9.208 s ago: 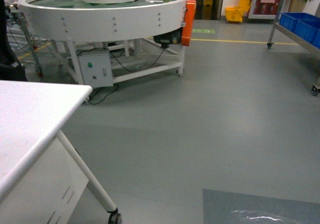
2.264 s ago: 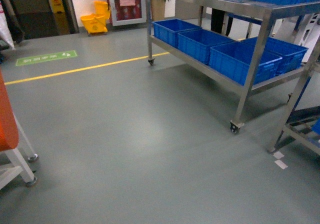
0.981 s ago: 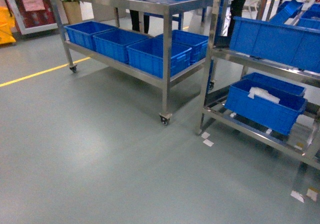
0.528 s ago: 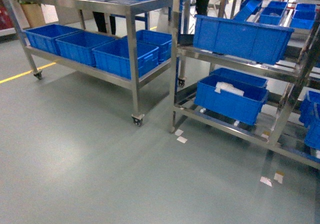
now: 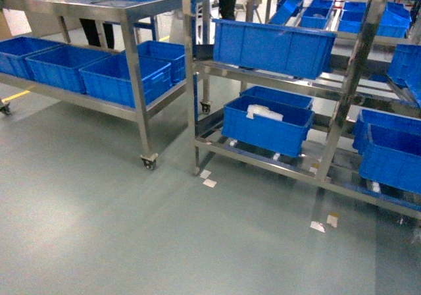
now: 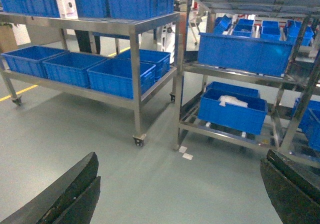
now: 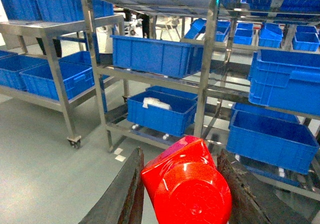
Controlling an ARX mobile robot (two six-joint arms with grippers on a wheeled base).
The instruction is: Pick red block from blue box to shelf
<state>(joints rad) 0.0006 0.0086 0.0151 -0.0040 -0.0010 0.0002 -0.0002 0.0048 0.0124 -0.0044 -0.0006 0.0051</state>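
Between right gripper fingers we pinch small glossy red block; left gripper spread, empty. We should keep grip firm, approach stainless-steel shelf rail squarely.

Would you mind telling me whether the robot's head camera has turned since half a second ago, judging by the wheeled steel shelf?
Yes. The wheeled shelf and its caster now sit further left in the head view, and more blue crates show on the right, so the view has swung rightward.
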